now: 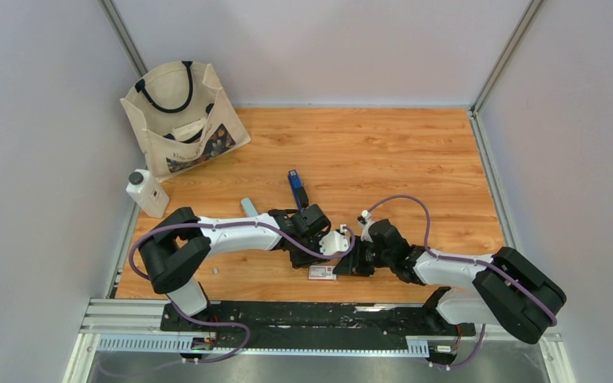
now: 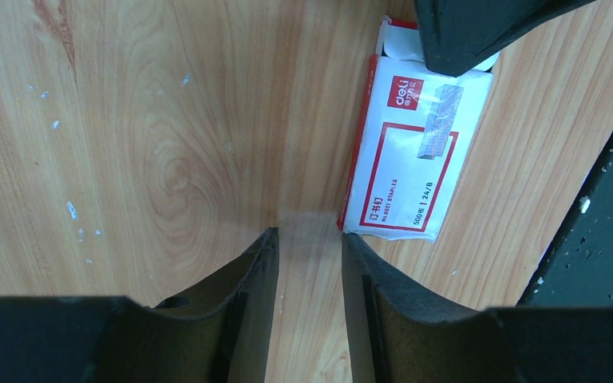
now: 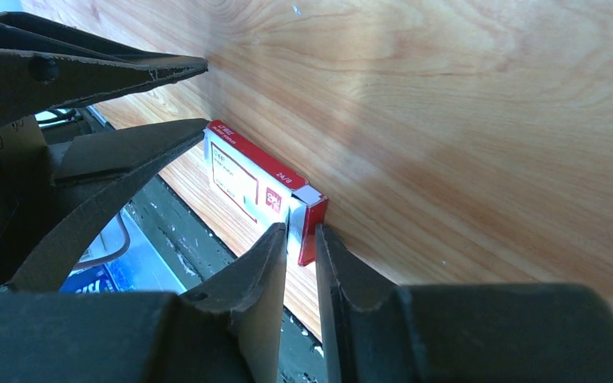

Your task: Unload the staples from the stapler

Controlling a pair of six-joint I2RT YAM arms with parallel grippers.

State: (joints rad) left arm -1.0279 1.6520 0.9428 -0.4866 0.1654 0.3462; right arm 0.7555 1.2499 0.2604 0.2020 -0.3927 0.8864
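Note:
No staple strips show clearly in any view. The blue-and-black stapler [image 1: 294,187] lies on the wooden table behind both grippers. A small red-and-white staple box [image 1: 322,273] lies flat near the front edge. It also shows in the left wrist view [image 2: 407,159] and the right wrist view [image 3: 247,171]. My left gripper [image 2: 309,231] is open and empty, with bare wood between its fingers, just left of the box's near end [image 1: 311,254]. My right gripper [image 3: 302,227] has its fingers closed narrowly on the box's end flap [image 1: 350,265].
A cloth tote bag [image 1: 183,116] stands at the back left, with a white bottle [image 1: 147,192] in front of it. A small grey-blue piece [image 1: 249,207] lies by the left arm. A tiny grey bit [image 1: 215,271] lies near the front; it is too small to identify. The black rail [image 1: 303,315] runs along the front edge.

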